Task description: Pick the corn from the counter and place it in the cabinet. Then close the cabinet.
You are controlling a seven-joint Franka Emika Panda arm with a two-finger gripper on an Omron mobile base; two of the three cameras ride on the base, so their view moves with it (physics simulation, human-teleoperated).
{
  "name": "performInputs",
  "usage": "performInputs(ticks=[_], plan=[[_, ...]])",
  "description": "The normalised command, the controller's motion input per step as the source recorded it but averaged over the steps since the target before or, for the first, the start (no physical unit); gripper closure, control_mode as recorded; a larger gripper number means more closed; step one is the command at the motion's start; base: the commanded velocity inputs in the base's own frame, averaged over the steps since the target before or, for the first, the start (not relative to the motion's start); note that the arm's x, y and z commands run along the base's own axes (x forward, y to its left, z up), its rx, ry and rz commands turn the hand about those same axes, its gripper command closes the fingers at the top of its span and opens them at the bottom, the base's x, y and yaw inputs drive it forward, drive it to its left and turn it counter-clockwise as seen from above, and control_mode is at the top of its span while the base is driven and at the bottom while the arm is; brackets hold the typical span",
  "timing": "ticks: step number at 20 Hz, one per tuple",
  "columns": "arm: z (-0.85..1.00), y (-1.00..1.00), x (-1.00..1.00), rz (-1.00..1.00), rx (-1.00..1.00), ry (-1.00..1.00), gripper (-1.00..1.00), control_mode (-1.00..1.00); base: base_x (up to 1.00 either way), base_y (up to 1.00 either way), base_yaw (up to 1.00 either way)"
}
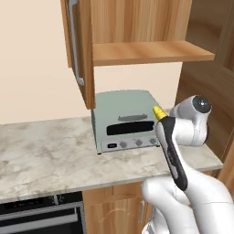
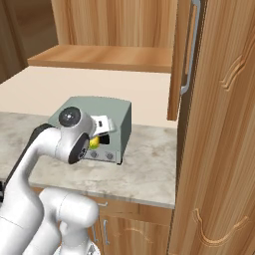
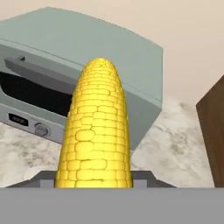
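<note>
My gripper [image 2: 98,138] is shut on the corn [image 3: 96,131], a yellow cob that points away from the hand toward the toaster oven. The corn [image 1: 158,112] is held up off the counter [image 1: 45,151], level with the oven's top front corner. In the right base view a bit of the yellow corn [image 2: 94,142] shows under the white hand. My fingertips show on either side of the cob. The cabinet [image 1: 151,52] hangs above with both doors swung open, and its wooden shelf is bare. The left door [image 1: 80,50] and the right door [image 2: 182,60] stand edge-on.
A grey-green toaster oven [image 1: 123,121] stands on the counter under the cabinet, right in front of the hand. A tall dark wood panel [image 2: 219,149] closes off the right side. A black oven front [image 1: 41,217] sits below the counter at the left.
</note>
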Motion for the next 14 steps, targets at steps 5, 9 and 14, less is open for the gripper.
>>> performInputs(ticks=[5, 9, 14], plan=[[1.00, 0.00, 0.00, -0.19, -0.04, -0.01, 1.00, -1.00, 0.00, 0.00, 0.00], [1.00, -0.04, -0.13, -0.17, 0.00, -0.02, 1.00, -1.00, 0.00, 0.00, 0.00], [0.76, -0.01, 0.00, -0.12, 0.00, -0.19, 1.00, -1.00, 0.00, 0.00, 0.00]])
